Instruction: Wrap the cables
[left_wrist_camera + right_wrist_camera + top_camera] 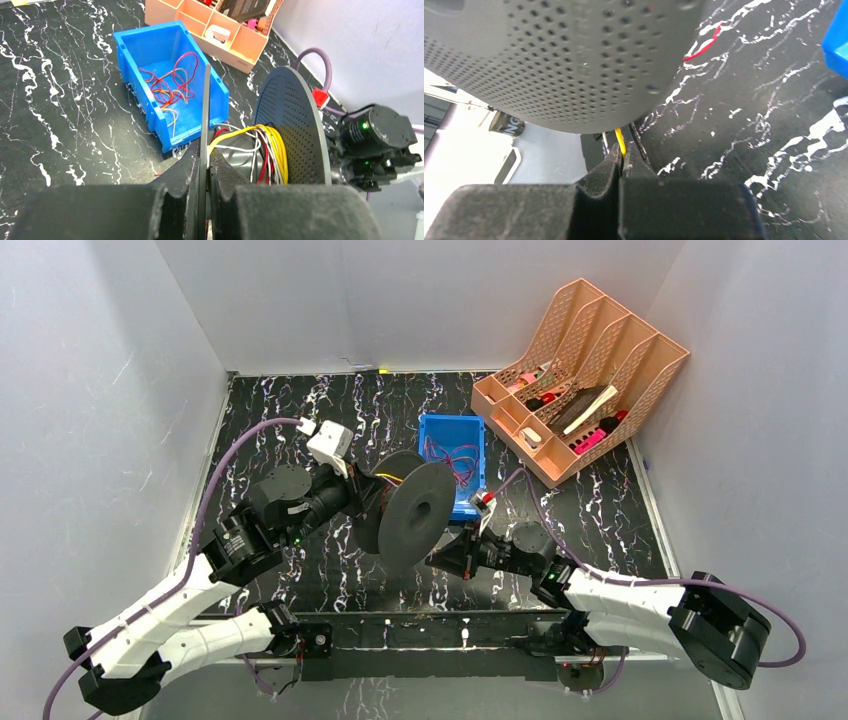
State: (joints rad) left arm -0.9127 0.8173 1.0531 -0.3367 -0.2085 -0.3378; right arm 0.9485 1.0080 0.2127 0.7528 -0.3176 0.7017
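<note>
A black spool (405,505) with two perforated discs hangs above the table's middle. My left gripper (204,155) is shut on the edge of the spool's near disc (206,100). Yellow, red and white cables (275,145) are wound on the hub between the discs. One yellow cable (620,140) runs down from under the disc (564,60) into my right gripper (623,155), which is shut on it just below the spool (440,560). More loose red and yellow cables (170,85) lie in a blue bin (135,85).
The blue bin (428,455) stands behind the spool. A peach desk organizer (580,370) holding small items stands at the back right. A short red wire piece (704,47) lies on the black marbled table. White walls close in three sides.
</note>
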